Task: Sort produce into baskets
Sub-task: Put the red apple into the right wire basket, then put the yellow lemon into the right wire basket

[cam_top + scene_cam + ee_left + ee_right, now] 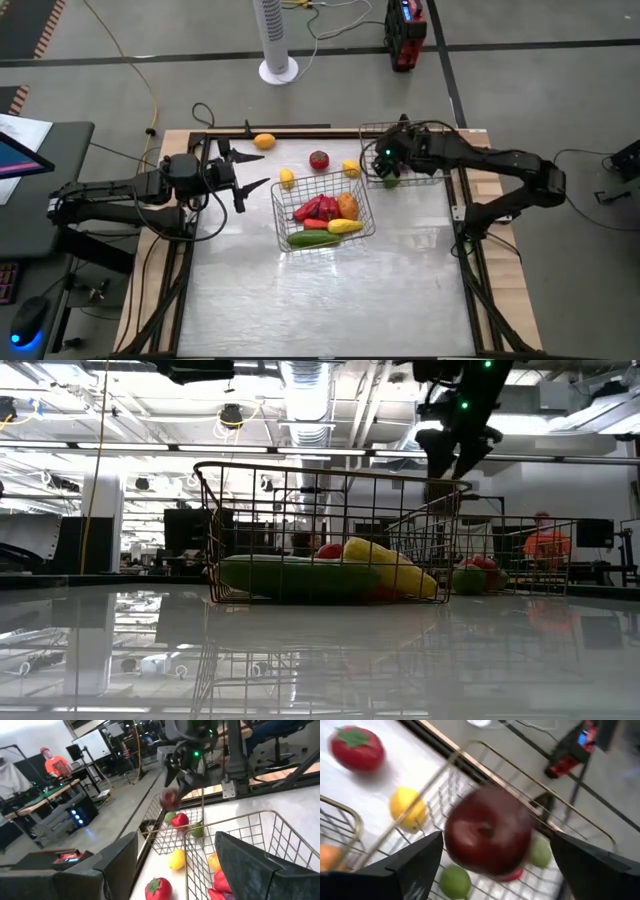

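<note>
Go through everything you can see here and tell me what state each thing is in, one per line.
Right gripper: open, over the far basket.
Dark red apple: between the right gripper's fingers, blurred, apparently dropping.
Far basket: upright, holds green and red pieces.
Centre basket: upright, holds peppers, cucumber, corn.
Left gripper: open, empty.
Tomato: loose on the table.
Lemons: loose on the table.

Shiny table, wire baskets, plastic-looking fruit

The table [330, 300] is smooth and glossy, mirroring the thin metal wire of the baskets [330, 540]. The apple [487, 832] is dark red with a glossy sheen; the tomato [357, 749] looks smooth, plastic-like. The right gripper's fingers [415, 862] are matt black.
</note>
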